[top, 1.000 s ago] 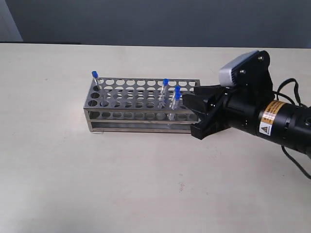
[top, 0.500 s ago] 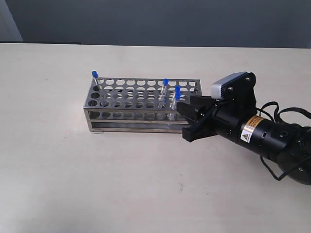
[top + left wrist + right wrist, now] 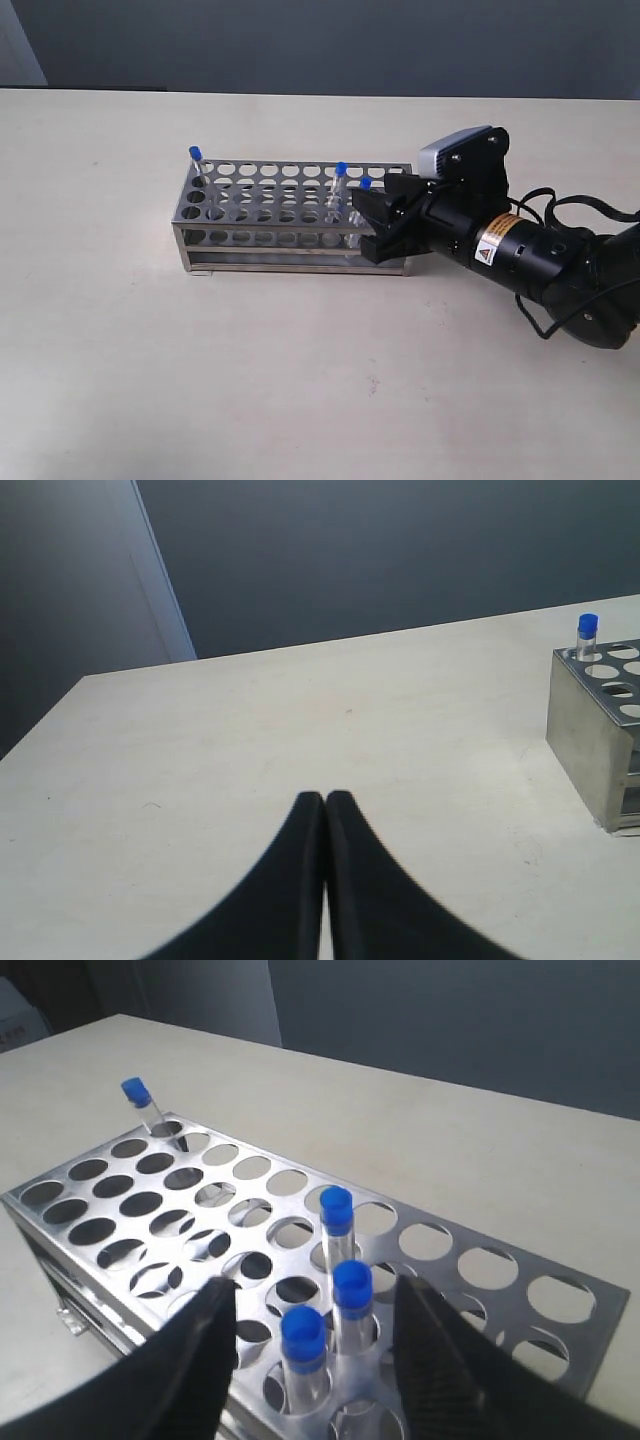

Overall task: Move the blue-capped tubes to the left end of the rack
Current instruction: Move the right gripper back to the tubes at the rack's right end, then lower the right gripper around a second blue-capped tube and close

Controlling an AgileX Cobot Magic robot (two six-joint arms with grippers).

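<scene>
the left tool [image 3: 325, 802], seen only in its own wrist view, hovers over bare table [image 3: 250, 730] beyond the rack's left end, fingers pressed together, probably parked clear. one blue-capped tube [image 3: 196, 158] already stands in the far left corner of the rack [image 3: 270, 205]. the other three blue-capped tubes [image 3: 351, 1285] cluster toward the right end, where the right tool [image 3: 315, 1300] flanks them with fingers apart, seemingly lining up a grasp. the exterior view shows only two caps there.

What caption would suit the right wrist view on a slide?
Open right gripper flanks the nearest blue-capped tubes in the rack; a lone tube stands at its far corner.
</scene>
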